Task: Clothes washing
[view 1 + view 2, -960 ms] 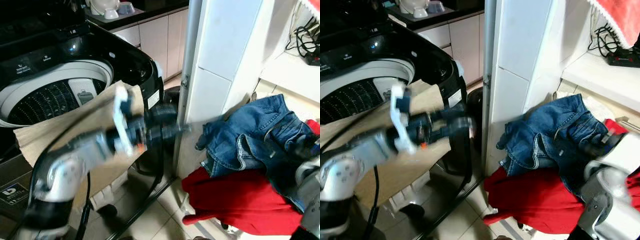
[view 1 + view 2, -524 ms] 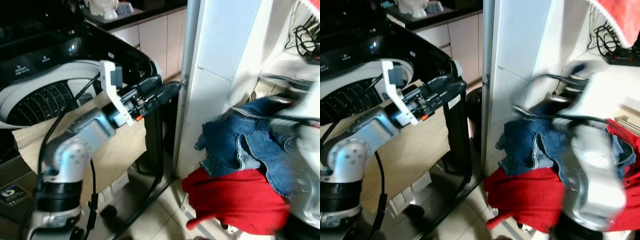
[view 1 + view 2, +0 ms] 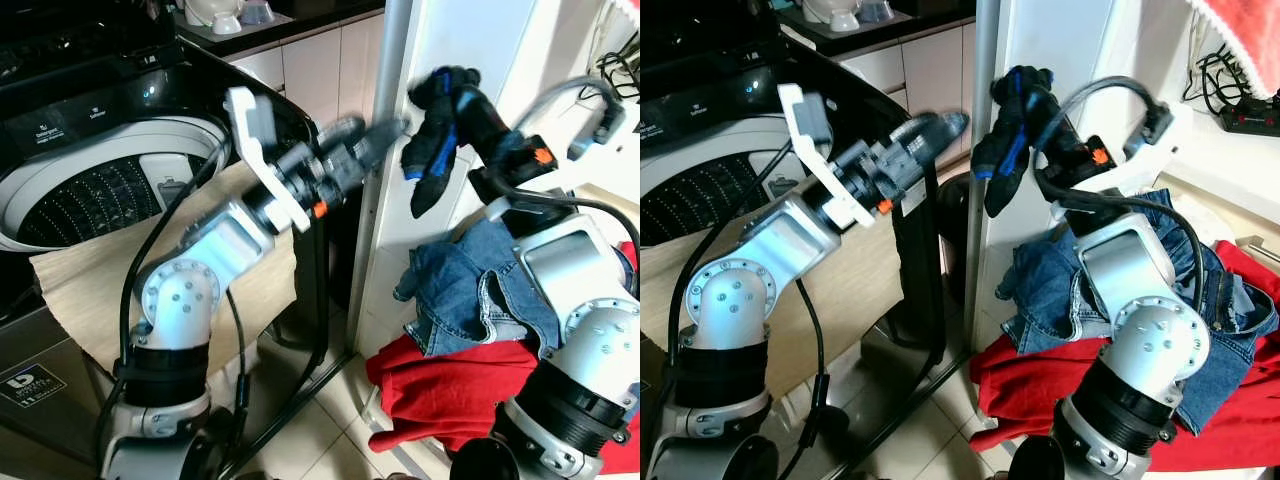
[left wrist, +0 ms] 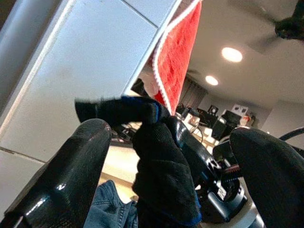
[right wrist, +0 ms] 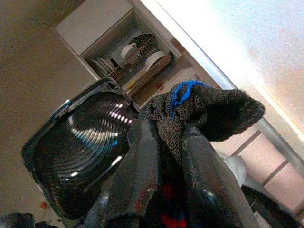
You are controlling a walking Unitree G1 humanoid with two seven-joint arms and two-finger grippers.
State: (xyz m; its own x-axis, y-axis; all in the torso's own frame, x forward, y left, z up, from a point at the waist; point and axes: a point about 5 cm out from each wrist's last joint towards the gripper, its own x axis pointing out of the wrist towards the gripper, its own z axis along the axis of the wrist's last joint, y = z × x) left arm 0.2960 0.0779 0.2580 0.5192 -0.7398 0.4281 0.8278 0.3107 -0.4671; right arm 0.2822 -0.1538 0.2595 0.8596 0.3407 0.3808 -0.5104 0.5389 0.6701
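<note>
Left eye view: right gripper (image 3: 455,95) is pinching a dark sock (image 3: 436,140), left gripper (image 3: 385,130) gaping empty nearby, jeans (image 3: 480,290) waiting beside the washer (image 3: 110,190).

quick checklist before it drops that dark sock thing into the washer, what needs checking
1. Right gripper clamped on the dark garment: ok, the fabric sits pinched between its fingers.
2. Garment lifted free of the jeans and red cloth: ok.
3. Washer drum open: ok, lid up.
4. Garment above the drum: not ok, it hangs beside the white pillar, to the right of the washer.
5. Left gripper out of the path: not ok, it is open, between garment and drum.
6. Beige cloth off the opening: not ok, it lies over the front edge.
</note>
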